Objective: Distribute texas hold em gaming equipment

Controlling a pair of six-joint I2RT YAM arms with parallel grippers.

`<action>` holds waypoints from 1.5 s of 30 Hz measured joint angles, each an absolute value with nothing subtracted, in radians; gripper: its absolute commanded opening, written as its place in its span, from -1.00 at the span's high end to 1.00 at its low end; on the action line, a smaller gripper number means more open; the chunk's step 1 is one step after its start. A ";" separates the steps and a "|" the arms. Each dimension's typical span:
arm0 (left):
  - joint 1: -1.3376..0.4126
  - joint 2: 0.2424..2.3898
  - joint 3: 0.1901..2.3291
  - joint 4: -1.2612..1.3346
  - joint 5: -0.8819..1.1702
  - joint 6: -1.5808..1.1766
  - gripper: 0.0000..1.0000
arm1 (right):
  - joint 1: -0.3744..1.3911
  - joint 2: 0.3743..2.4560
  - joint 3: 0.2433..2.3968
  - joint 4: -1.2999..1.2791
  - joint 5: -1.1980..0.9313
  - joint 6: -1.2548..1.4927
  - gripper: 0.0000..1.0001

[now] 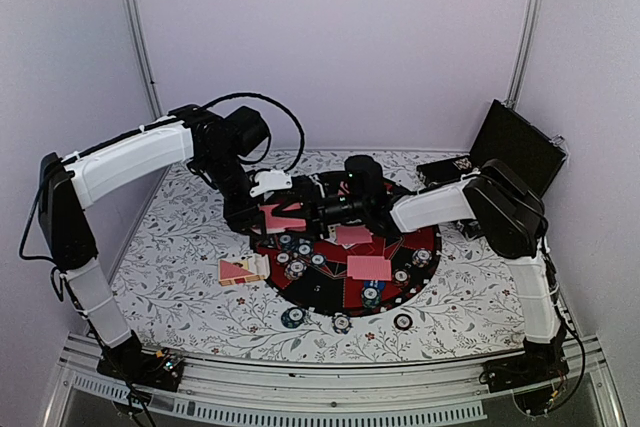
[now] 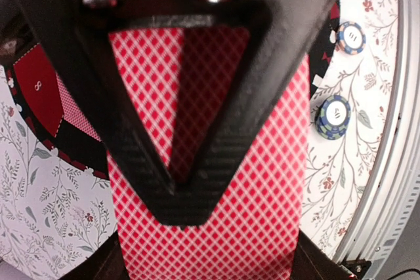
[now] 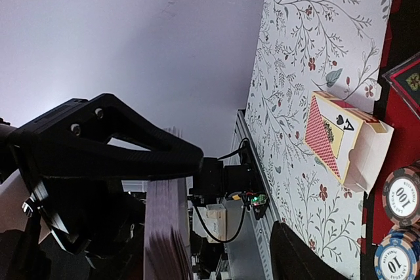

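- The deck of cards (image 2: pixel 262 181) is clamped by its edges in the part-open left gripper (image 1: pixel 268 199), above the edge of the mat (image 1: pixel 428 239).
- The right gripper (image 1: pixel 318 210) is part open, with the deck's edge lying between its jaws.
- The cards are judged thin, light, slippery and flexible; a grip across the flat faces is advised.
- The number of cards held cannot be made out.

Left pincer (image 2: pixel 180 196) clamped on red-backed cards (image 2: pixel 266 188); 2 chips (image 2: pixel 333 117) on floral cloth (image 2: pixel 367 162), right.

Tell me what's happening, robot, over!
Left tool gripping card deck. Right tool open, jaws around deck's edge. Chips and loose cards crowd the mat below.
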State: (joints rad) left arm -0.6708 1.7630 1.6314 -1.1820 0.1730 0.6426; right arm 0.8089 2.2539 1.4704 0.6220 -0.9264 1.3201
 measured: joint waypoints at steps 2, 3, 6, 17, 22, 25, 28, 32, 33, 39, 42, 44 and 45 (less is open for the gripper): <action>-0.671 1.763 1.631 -1.183 0.172 0.643 1.00 | 0.802 2.243 1.455 0.626 -0.926 1.320 -0.06; -0.671 1.763 1.631 -1.183 0.171 0.643 1.00 | 0.799 2.238 1.446 0.629 -0.926 1.320 0.01; -0.671 1.763 1.631 -1.186 0.169 0.643 1.00 | 0.794 2.219 1.423 0.637 -0.926 1.317 0.15; -0.671 1.763 1.626 -1.184 0.160 0.643 1.00 | 0.741 2.112 1.284 0.644 -0.923 1.316 0.85; -0.670 1.763 1.620 -1.181 0.157 0.643 1.00 | 0.711 2.070 1.231 0.642 -0.923 1.311 0.91; -0.668 1.761 1.602 -1.171 0.154 0.643 1.00 | 0.690 2.041 1.197 0.641 -0.923 1.307 0.91; -0.661 1.760 1.578 -1.166 0.152 0.643 1.00 | 0.656 2.012 1.157 0.629 -0.926 1.292 0.91; -0.649 1.743 1.526 -1.162 0.152 0.647 1.00 | 0.576 1.973 1.113 0.517 -0.912 1.212 0.91; -0.646 1.736 1.515 -1.161 0.152 0.648 1.00 | 0.560 1.969 1.113 0.484 -0.902 1.187 0.91; -0.622 1.693 1.446 -1.140 0.152 0.654 1.00 | 0.491 1.974 1.182 0.205 -0.792 0.987 0.91; -0.611 1.679 1.415 -1.128 0.153 0.658 1.00 | 0.491 2.016 1.268 0.120 -0.745 0.905 0.92; -0.599 1.673 1.398 -1.121 0.153 0.662 1.00 | 0.493 2.047 1.306 0.081 -0.724 0.870 0.91; -0.590 1.669 1.388 -1.117 0.153 0.665 1.00 | 0.495 2.064 1.325 0.062 -0.714 0.856 0.90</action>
